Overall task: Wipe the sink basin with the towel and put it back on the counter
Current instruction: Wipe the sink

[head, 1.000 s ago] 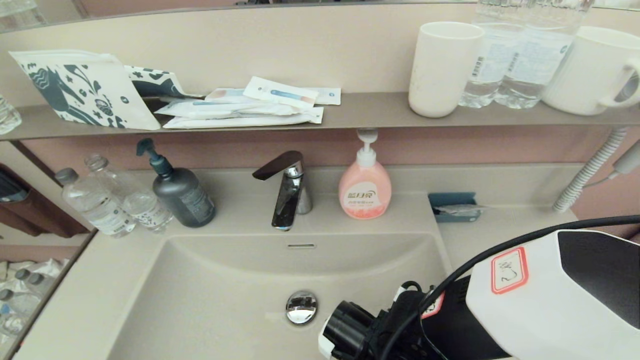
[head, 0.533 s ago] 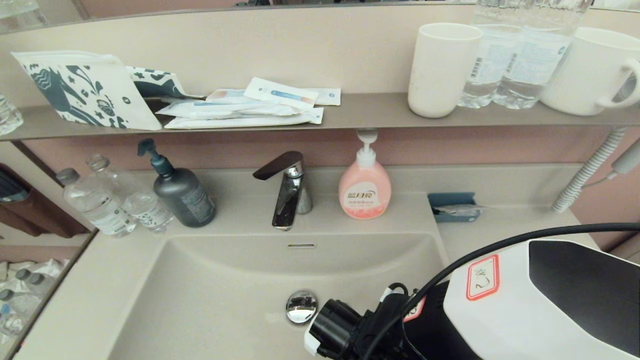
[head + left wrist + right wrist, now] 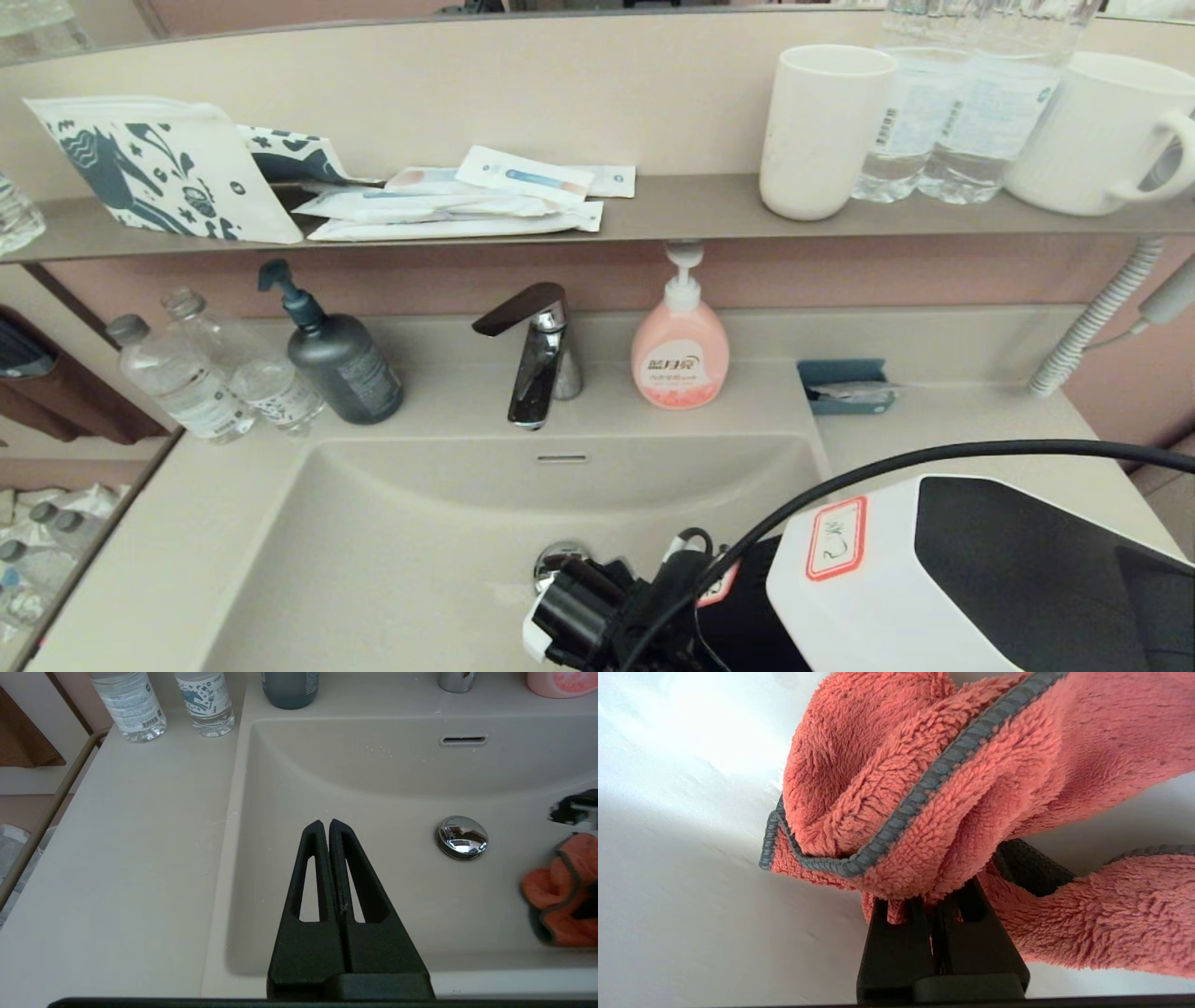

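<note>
Right hand (image 3: 941,905), pinching the towel (image 3: 952,788), has slid leftward across the sink basin (image 3: 373,551) toward the drain plug (image 3: 461,837), so I judge wiping underway; left hand (image 3: 325,826) idles, pressed together.

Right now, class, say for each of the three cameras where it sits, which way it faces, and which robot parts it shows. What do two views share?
Head view: high, facing down at the counter and sink basin; right arm shows.
Left wrist view: behind the shut left gripper, hovering over the basin.
Right wrist view: behind the right gripper, shut on the towel.
Shared: head and left wrist views show the drain plug.
</note>
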Controlling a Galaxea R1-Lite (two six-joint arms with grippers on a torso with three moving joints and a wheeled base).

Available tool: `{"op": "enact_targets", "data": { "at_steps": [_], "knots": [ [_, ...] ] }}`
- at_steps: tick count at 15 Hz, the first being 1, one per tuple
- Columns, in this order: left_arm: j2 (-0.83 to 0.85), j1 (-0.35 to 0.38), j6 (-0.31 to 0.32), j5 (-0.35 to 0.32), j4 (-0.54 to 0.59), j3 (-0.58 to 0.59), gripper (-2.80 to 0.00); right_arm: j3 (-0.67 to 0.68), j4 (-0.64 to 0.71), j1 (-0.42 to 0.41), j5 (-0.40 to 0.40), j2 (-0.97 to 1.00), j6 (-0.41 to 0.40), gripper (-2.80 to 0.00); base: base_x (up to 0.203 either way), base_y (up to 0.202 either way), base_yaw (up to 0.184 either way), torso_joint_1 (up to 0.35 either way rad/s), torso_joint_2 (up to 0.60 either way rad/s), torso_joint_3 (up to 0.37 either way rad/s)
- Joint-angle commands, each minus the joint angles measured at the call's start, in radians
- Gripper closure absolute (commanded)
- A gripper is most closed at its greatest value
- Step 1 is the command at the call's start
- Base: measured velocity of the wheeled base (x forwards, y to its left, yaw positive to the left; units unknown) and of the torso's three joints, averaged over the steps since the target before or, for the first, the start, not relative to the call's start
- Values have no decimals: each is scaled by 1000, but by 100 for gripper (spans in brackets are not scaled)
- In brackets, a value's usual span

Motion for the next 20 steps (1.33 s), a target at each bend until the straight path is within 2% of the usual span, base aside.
{"op": "enact_targets", "data": {
  "at_steps": [1, 6, 12, 17, 20],
  "knots": [
    [1, 0, 0, 0, 0, 0, 0, -118, 45, 12, -5, 71, 13, 0, 0, 0, 0, 0, 0, 0],
    [1, 0, 0, 0, 0, 0, 0, -335, 161, 34, -34, 177, 36, 0, 0, 0, 0, 0, 0, 0],
    [1, 0, 0, 0, 0, 0, 0, -477, 244, 51, -59, 236, 36, 0, 0, 0, 0, 0, 0, 0],
    [1, 0, 0, 0, 0, 0, 0, -478, 119, 60, -64, 242, 33, 0, 0, 0, 0, 0, 0, 0],
    [1, 0, 0, 0, 0, 0, 0, -478, 12, 66, -70, 243, -6, 0, 0, 0, 0, 0, 0, 0]
  ]
}}
